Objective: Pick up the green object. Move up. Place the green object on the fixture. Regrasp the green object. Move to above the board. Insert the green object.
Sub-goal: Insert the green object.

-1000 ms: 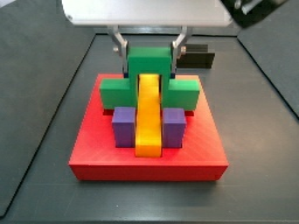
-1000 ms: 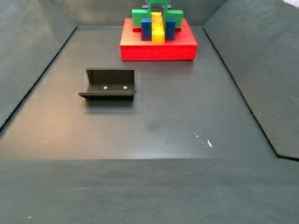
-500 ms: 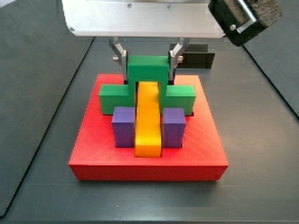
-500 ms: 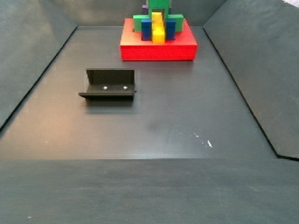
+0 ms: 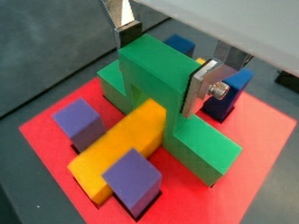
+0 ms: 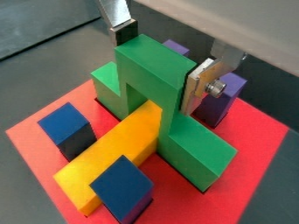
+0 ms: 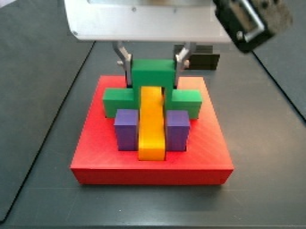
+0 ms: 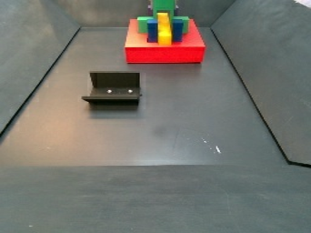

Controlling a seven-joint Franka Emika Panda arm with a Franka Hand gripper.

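The green object [image 7: 152,73] straddles the yellow bar [image 7: 152,121] on the red board [image 7: 107,152], with its side arms low on the board. My gripper [image 7: 153,58] stands over it. In both wrist views the fingers [image 5: 201,87] [image 6: 198,86] press the two sides of the raised centre of the green object [image 5: 152,66] [image 6: 146,70], so the gripper [image 5: 162,59] [image 6: 160,59] is shut on it. In a side view the green object [image 8: 162,9] shows at the far end of the floor on the board [image 8: 165,55].
Purple posts [image 7: 125,127] and blue posts [image 5: 228,92] stand on the board beside the yellow bar. The black fixture [image 8: 112,89] stands apart on the dark floor. Sloping dark walls border the floor.
The gripper and the green object have come down a little, and the green object sits lower over the yellow bar.
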